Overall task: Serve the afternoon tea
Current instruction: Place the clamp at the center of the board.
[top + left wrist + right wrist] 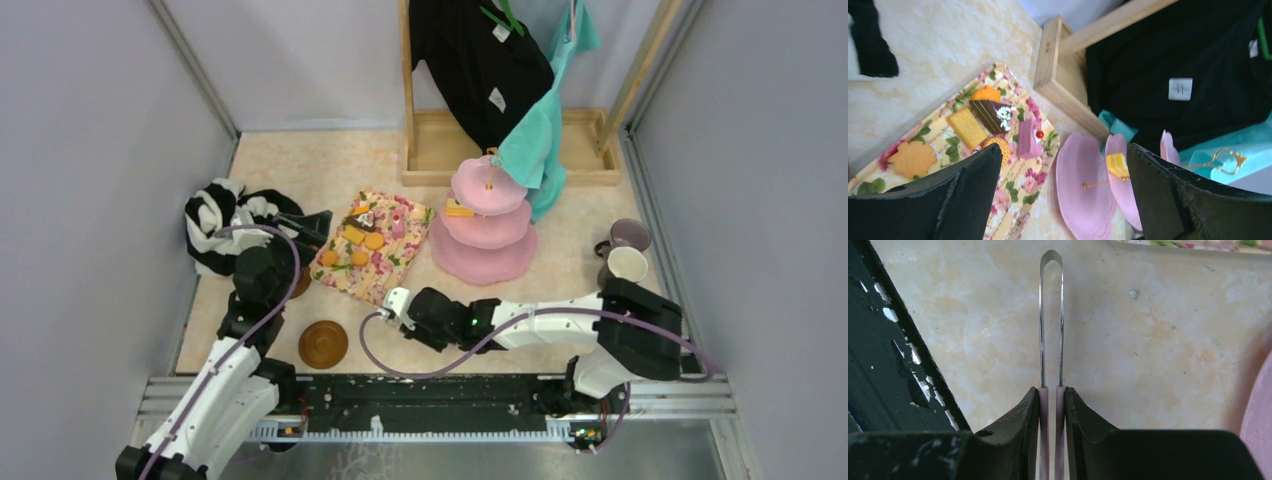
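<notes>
The left gripper [308,226] hung wide open and empty above the far-left corner of the floral-print cloth [385,272]; in the left wrist view its dark fingers [968,185] framed the cloth and touched nothing. The right gripper [1052,392] was clenched on a pair of small metal tongs [1051,315]. Its jaws pinched the pink ends, and the bent steel loop pointed away over bare table, just off the cloth's near edge.

On the cloth lay the toy pastries: an orange flower-shaped biscuit [912,159], a yellow bar [966,127], a brown cake slice [993,114] and a pink slice [1029,138]. The pink three-tier cake stand [482,266] stood just right of the cloth, with one yellow pastry [458,209] on its middle tier. The lilac mug [630,235] and the cream mug [627,264] sat together near the right wall, the lilac one farther back. One brown saucer [323,344] rested at the near left, and a second showed only as an edge under the left arm. A black-and-white striped garment [215,225] lay bunched at the far left.
</notes>
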`<state>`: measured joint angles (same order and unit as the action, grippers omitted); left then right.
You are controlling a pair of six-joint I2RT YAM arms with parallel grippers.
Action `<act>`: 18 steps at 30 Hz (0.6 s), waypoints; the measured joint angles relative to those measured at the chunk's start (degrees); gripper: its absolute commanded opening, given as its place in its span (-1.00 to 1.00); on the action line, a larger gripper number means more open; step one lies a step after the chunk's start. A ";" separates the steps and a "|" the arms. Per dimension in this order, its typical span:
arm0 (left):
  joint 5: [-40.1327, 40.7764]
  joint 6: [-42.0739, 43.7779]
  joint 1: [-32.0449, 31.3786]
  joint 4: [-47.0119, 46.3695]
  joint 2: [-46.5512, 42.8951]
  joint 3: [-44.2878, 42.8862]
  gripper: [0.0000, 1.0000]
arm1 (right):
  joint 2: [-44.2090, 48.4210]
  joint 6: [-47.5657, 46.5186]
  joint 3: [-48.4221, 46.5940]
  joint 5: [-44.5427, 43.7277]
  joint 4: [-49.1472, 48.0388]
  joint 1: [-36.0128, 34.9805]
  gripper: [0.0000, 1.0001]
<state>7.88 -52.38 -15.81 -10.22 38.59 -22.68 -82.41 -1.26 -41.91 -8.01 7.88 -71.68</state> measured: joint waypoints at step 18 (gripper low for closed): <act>12.66 -4.17 -0.17 4.02 -3.89 0.02 0.98 | -12.79 -5.25 -6.95 -0.72 -3.28 -1.51 0.14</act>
<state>20.53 -56.55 -15.99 -6.20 34.70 -22.65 -95.20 -6.50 -48.86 -8.73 4.60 -73.19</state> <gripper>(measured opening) 0.990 0.492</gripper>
